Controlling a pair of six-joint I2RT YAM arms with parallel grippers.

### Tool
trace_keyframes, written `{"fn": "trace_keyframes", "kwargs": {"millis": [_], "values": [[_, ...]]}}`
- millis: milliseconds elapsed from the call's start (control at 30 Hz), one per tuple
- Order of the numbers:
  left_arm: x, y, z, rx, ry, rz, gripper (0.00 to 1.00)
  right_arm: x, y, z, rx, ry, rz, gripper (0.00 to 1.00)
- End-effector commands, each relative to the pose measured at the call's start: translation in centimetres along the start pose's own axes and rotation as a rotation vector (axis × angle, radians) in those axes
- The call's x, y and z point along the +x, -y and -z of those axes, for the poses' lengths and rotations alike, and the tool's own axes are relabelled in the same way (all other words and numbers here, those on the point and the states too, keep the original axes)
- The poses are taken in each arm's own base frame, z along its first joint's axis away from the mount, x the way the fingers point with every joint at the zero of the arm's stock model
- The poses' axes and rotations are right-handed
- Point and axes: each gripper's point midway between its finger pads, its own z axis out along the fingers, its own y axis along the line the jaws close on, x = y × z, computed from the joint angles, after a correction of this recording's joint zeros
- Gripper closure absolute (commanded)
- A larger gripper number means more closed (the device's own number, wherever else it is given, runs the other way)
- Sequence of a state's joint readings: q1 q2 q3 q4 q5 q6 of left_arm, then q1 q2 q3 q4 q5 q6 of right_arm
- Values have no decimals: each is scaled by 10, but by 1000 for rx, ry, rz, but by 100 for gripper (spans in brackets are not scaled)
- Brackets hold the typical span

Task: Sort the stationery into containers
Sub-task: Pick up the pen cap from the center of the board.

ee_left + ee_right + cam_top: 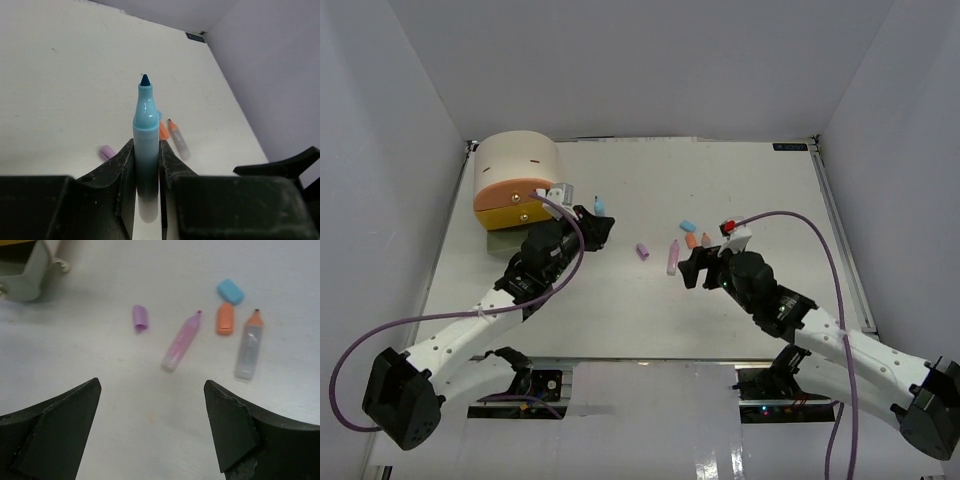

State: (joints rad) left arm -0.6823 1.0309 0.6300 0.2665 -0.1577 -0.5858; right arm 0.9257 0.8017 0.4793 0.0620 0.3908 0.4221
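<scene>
Bright, even overhead light; shadows on the tabletop (650,310) are soft. Near fingers (55,435) blur in both wrist views.

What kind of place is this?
Most likely a robotics lab test cell: a white table boxed in by plain grey walls, a left arm and right arm bolted at its near edge, and scattered markers.

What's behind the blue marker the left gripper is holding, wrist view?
Behind the blue marker, clamped in the left gripper: an orange-tipped marker and a purple cap on the table. An orange cap peeks out, mostly covered; anything directly behind is hidden.
</scene>
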Motion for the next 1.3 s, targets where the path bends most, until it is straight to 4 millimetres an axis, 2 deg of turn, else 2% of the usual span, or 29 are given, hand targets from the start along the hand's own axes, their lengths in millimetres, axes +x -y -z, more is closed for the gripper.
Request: {"fn": "trace_keyframes", "kwargs": {"millis": [0,33,67,100,133,167,200,233,267,300,367,400,433,467,500,533,567,600,667,800,900,1133,1267], "values": [[-10,0,18,88,-98,-135,99,-16,33,-13,70,-42,25,10],[-12,-12,22,61,-118,-152,99,-14,30,-21,16,-91,18,10],[-13,-16,25,61,-131,-169,99,-22,49,-27,49,-94,22,10],[-12,-14,28,93,-144,-202,99,-26,52,-33,39,-107,29,9],[-3,-24,33,74,-184,-205,99,-30,55,-44,41,-156,38,7],[-3,-24,38,84,-184,-213,99,-30,67,-50,75,-192,45,6],[1,-24,41,98,-194,-222,99,-18,76,-64,96,-259,76,5],[10,-30,45,94,-216,-225,99,-39,79,-73,100,-240,83,1],[12,-29,49,104,-217,-229,98,-35,79,-80,81,-275,85,0],[18,-33,52,99,-237,-238,98,-35,82,-94,65,-302,111,5],[17,-34,57,91,-240,-252,97,-34,88,-108,62,-326,140,8],[17,-36,58,81,-241,-260,97,-22,94,-119,65,-370,151,9],[17,-43,60,52,-242,-271,97,-22,98,-125,61,-383,182,12],[20,-45,61,44,-247,-271,97,-30,99,-134,61,-374,198,13],[20,-45,63,44,-244,-264,97,-17,105,-142,63,-420,205,14],[21,-39,64,71,-246,-240,97,-15,109,-147,58,-434,241,15],[26,-38,65,90,-255,-230,97,-22,109,-155,56,-424,259,16],[26,-34,67,104,-251,-222,96,-10,114,-161,59,-468,266,18],[24,-36,66,94,-240,-219,96,-8,118,-173,51,-492,298,21],[18,-43,65,48,-220,-223,96,-1,118,-185,17,-517,323,23],[17,-46,65,35,-214,-220,96,7,122,-192,13,-543,330,32],[13,-48,65,26,-201,-219,96,18,130,-205,21,-583,343,34],[15,-50,65,24,-210,-215,96,32,136,-208,32,-620,345,35]]}}
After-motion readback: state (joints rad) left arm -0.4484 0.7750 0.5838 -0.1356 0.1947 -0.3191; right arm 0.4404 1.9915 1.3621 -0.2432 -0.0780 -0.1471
